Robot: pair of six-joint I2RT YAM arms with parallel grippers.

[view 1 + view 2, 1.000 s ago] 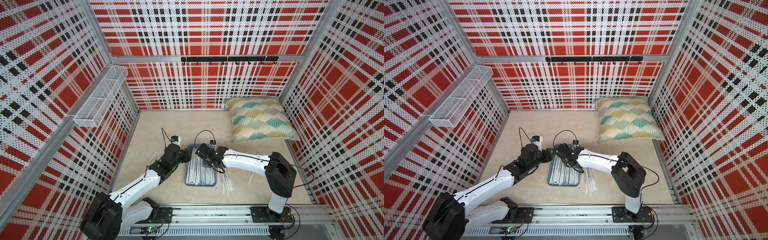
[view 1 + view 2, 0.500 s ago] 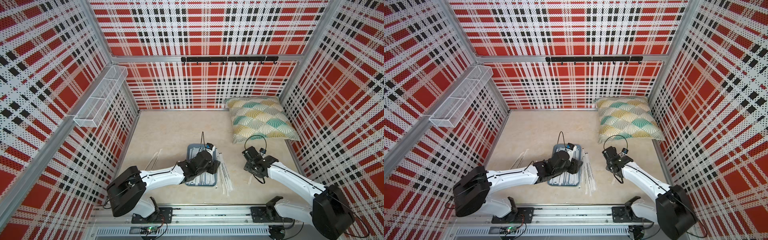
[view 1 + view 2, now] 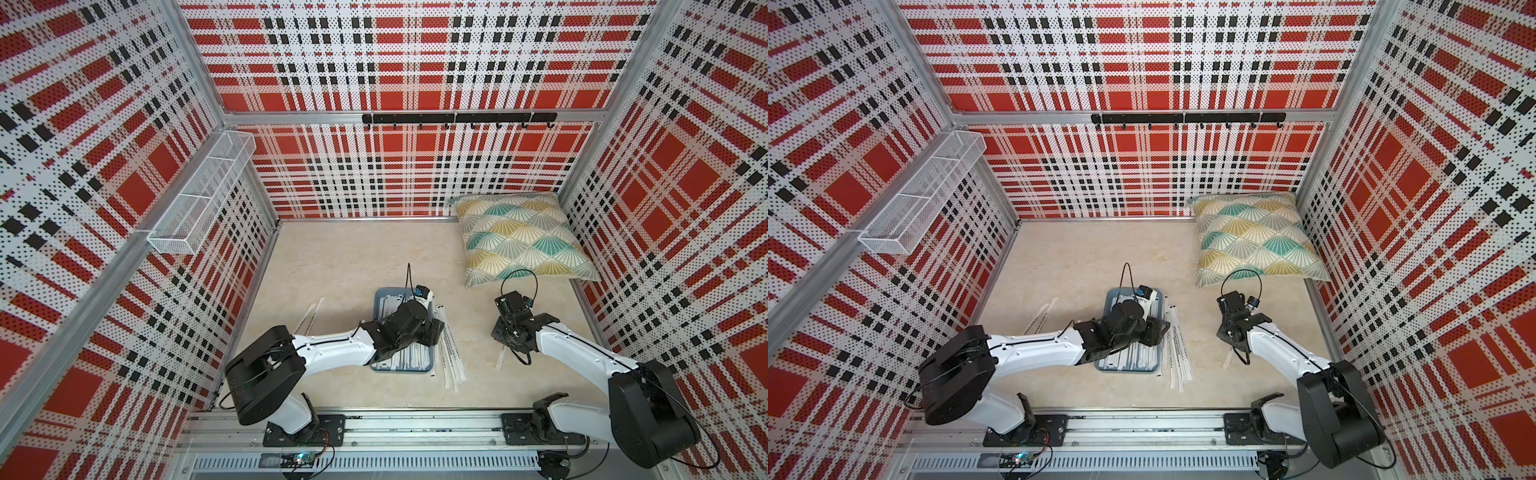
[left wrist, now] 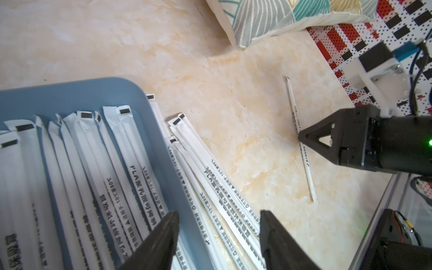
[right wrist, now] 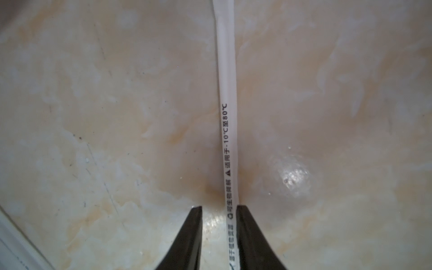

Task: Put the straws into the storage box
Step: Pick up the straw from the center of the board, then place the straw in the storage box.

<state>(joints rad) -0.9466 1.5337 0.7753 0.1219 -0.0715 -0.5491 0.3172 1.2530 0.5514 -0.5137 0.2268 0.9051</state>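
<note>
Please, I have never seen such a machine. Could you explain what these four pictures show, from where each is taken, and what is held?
This is a robot with two arms, each ending in a two-fingered pincer. Two pictures look down on the whole scene; the other two come from a camera on each wrist. On the beige table lie a blue storage box with wrapped straws inside, more straws beside it, and a patterned pillow. The left pincer hangs open over the box's edge, holding nothing. The right pincer stands astride a lone straw on the table; a gap shows beside one finger, so nothing is clamped yet.
</note>
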